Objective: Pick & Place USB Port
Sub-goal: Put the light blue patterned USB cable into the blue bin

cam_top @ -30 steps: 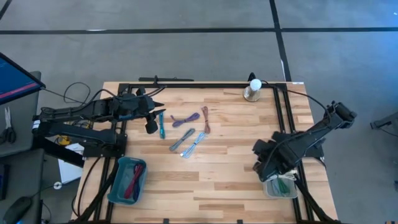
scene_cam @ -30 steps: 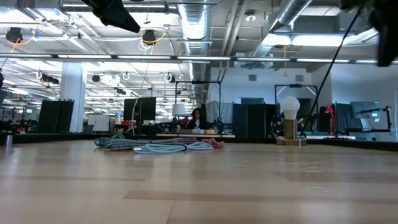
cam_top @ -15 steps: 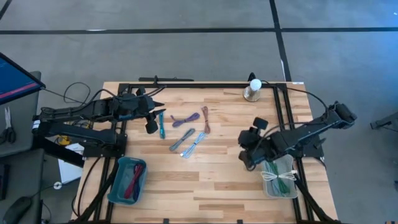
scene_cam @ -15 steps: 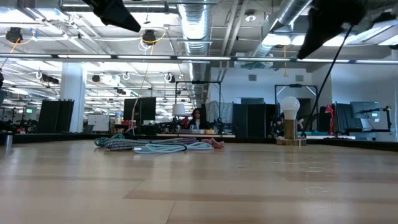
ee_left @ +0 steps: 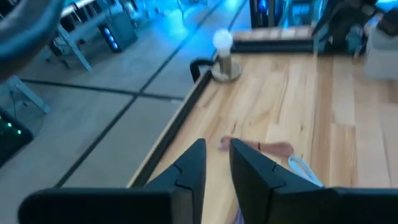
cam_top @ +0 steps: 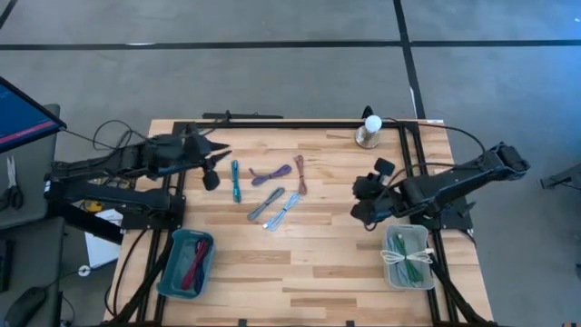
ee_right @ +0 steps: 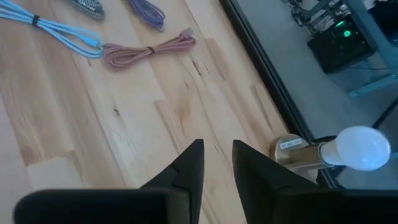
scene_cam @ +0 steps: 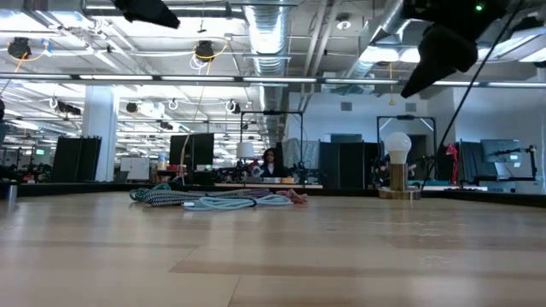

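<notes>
You can't count the cables in the teal bin at seven o'clock; they overlap. In the low view, the cable pile blurs together, and both arms are cropped overhead.

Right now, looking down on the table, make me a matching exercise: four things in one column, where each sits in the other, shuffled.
Column one:
1. teal bin
2. clear bin
3. light bulb
4. pink cable

Column two:
A. far edge of the table
B. near right corner
C. middle, among the loose cables
D. near left corner

Pairs: 1-D, 2-B, 3-A, 4-C
</notes>
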